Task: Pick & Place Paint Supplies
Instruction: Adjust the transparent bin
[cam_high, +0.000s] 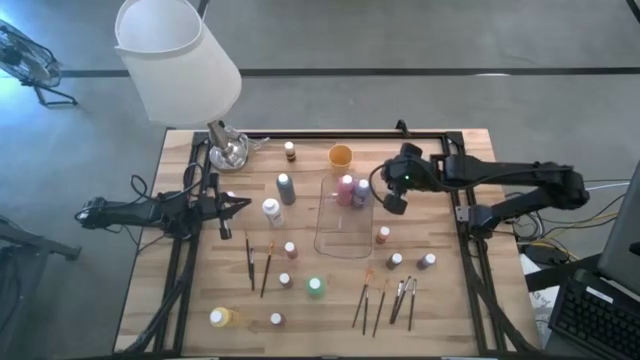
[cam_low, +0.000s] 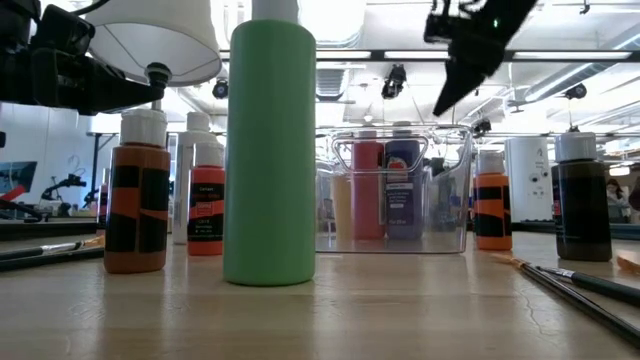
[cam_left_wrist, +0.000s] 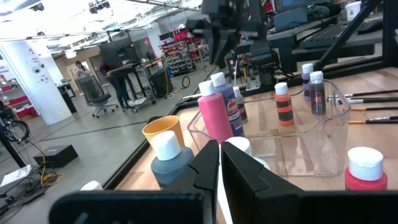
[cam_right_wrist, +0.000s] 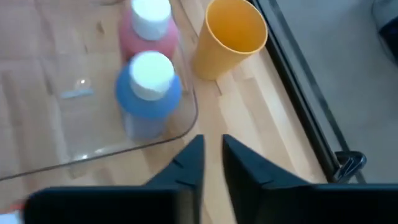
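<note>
Paint supplies are spread over the wooden table (cam_high: 440, 300): small capped bottles stand across its middle and toward the near edge, and thin paintbrushes lie flat in two groups, three left of centre and a cluster (cam_high: 385, 300) nearer the right side. Two bottles already stand upright inside the clear rectangular plastic tray (cam_high: 342, 240), at its far end: a pink bottle with a white cap (cam_right_wrist: 149, 28) and a blue bottle with a white cap (cam_right_wrist: 148, 87), side by side and close together. A small orange cup (cam_high: 340, 156) stands on the table just beyond the middle of the tray's far edge. A tall green bottle (cam_low: 269, 150) stands near the table's near edge, with orange-brown bottles (cam_low: 137, 195) to its left.

The right gripper (cam_right_wrist: 211, 155) hangs above the table just outside the tray's far right corner, near the blue bottle; its two dark fingers sit close together, nearly touching, and hold nothing. The left gripper (cam_left_wrist: 219, 165) waits over the table's left side, its fingers together and empty. A white lampshade (cam_high: 175, 55) stands over the far left corner.
</note>
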